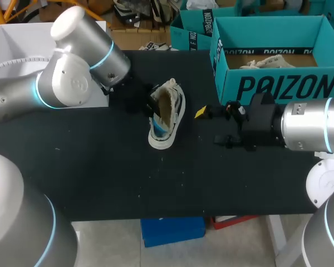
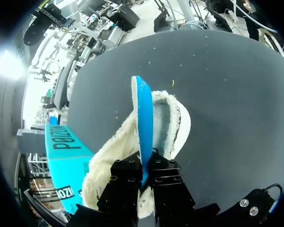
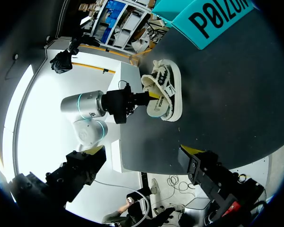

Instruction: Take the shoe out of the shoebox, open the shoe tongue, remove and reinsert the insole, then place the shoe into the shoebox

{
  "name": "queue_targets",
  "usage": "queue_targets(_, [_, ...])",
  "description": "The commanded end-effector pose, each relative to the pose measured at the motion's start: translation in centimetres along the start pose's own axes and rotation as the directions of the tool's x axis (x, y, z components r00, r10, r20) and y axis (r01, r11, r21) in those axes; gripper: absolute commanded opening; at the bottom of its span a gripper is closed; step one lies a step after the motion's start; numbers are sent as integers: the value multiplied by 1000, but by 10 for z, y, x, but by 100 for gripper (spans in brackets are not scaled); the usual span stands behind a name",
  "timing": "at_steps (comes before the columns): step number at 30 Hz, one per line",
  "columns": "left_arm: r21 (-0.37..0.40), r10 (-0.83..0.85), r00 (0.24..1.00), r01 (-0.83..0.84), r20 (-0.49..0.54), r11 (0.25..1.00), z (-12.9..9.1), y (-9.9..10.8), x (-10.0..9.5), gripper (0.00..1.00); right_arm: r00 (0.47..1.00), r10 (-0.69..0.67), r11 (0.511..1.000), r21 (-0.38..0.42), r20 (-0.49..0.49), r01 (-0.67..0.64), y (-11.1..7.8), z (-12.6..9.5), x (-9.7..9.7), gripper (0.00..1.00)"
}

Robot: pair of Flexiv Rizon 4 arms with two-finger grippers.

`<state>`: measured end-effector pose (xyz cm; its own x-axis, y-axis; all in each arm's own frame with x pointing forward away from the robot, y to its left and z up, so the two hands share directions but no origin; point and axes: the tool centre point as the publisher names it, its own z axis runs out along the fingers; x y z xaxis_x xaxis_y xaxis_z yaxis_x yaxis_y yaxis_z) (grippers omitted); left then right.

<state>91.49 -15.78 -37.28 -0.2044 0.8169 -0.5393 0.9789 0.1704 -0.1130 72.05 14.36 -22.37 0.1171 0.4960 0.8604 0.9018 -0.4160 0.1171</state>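
A white fleecy shoe stands on its sole in the middle of the black table. In the left wrist view my left gripper is shut on the blue insole, which stands on edge in the shoe's opening. In the head view my left gripper is against the shoe's left side. My right gripper stands open just right of the shoe, holding nothing. From the right wrist view the shoe lies well ahead of the right gripper.
The teal shoebox stands open at the back right, with a pale item inside. A second teal box stands behind it. A white platform borders the table's back left.
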Motion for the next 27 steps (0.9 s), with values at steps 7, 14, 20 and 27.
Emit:
queue_targets(7, [0,15,1000,-15,12,1000,-12,-10,13,92,1000,0,1000,0,1,0,0,0,0,100])
queue_targets(14, [14,16,997,-17,72,1000,-27,-23,15,76,1000,0,1000,0,1,0,0,0,0,100])
queue_targets(20, [39,33,996,-37,87,999,-24,-35,12,46,1000,0,1000,0,1,0,0,0,0,100])
queue_targets(27, [40,41,998,-43,53,998,-14,-35,17,33,1000,0,1000,0,1,0,0,0,0,100])
